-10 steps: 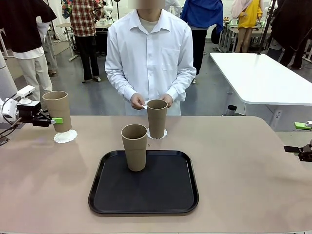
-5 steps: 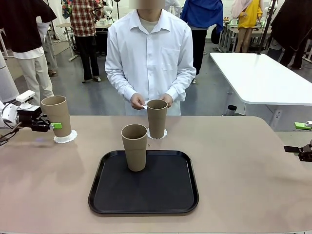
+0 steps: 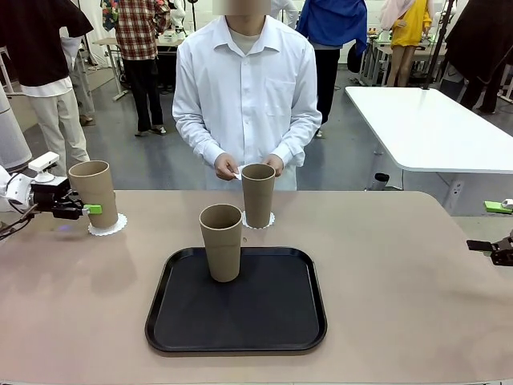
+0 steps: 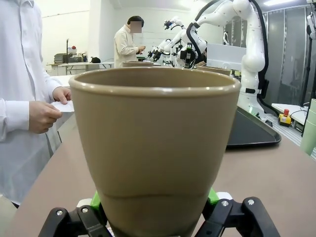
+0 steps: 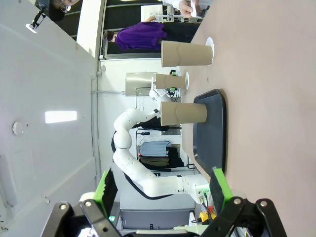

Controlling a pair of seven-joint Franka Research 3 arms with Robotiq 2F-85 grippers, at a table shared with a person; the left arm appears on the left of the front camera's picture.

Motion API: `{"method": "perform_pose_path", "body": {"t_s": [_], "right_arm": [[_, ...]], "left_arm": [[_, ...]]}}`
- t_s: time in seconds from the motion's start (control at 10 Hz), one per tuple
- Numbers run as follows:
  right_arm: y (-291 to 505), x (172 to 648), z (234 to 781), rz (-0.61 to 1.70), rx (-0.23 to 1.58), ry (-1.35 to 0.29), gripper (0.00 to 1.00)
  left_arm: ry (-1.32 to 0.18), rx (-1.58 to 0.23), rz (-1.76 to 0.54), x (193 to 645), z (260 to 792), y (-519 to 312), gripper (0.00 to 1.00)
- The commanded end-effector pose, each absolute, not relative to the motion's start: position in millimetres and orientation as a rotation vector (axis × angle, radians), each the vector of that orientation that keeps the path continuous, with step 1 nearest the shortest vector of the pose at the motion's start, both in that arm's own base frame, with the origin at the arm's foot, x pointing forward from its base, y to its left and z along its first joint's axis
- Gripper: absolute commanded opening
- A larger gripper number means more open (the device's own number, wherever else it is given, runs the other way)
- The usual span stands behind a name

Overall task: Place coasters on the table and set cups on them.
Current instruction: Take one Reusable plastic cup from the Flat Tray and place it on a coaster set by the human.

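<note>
At the table's [image 3: 401, 305] far left, my left gripper [image 3: 84, 208] is shut on a tan cup [image 3: 94, 191] whose base rests on a white coaster [image 3: 107, 226]. In the left wrist view this cup [image 4: 153, 148] stands between the green pads [image 4: 212, 196]. A second cup [image 3: 258, 195] stands on a coaster [image 3: 269, 220] in front of the person. The third cup [image 3: 221, 242] stands on the black tray [image 3: 272, 321]. The person's hands hold a white coaster [image 3: 237, 171]. My right gripper [image 5: 163, 192] is open with nothing in it, raised at the table's right edge [image 3: 490, 250].
The black tray sits in the middle of the table's near half. The person stands at the far edge. A white table [image 3: 433, 128] lies behind to the right. In the rolled right wrist view the cups [image 5: 185, 53] and tray [image 5: 210, 133] lie sideways.
The left gripper has lowered its cup onto the coaster and shifted slightly left. The right arm, the other cups and the person's hands have not moved.
</note>
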State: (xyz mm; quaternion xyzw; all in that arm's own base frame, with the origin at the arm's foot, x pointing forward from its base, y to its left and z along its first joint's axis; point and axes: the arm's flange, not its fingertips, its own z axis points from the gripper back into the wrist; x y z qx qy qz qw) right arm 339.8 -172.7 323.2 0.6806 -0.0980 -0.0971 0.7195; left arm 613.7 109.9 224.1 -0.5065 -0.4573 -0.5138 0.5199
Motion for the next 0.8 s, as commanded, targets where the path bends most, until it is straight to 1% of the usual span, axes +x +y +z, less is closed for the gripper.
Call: {"method": "perform_pose_path", "body": {"t_s": [0.0,0.5,0.6,0.7], "right_arm": [[-172.7,340.4,324.6,-0.218,1.505,-0.214,1.0],[-172.7,340.4,324.6,-0.218,1.505,-0.214,1.0],[-172.7,340.4,324.6,-0.218,1.505,-0.214,1.0],[-172.7,340.4,324.6,-0.218,1.505,-0.214,1.0]], "left_arm": [[-1.059,-1.244,-1.253,621.6,225.2,114.8,0.83],[-1.028,-1.258,-1.258,621.7,219.8,111.3,0.83],[-1.027,-1.257,-1.258,621.1,219.0,111.7,0.88],[-1.02,-1.255,-1.261,621.9,219.5,112.4,0.98]]}}
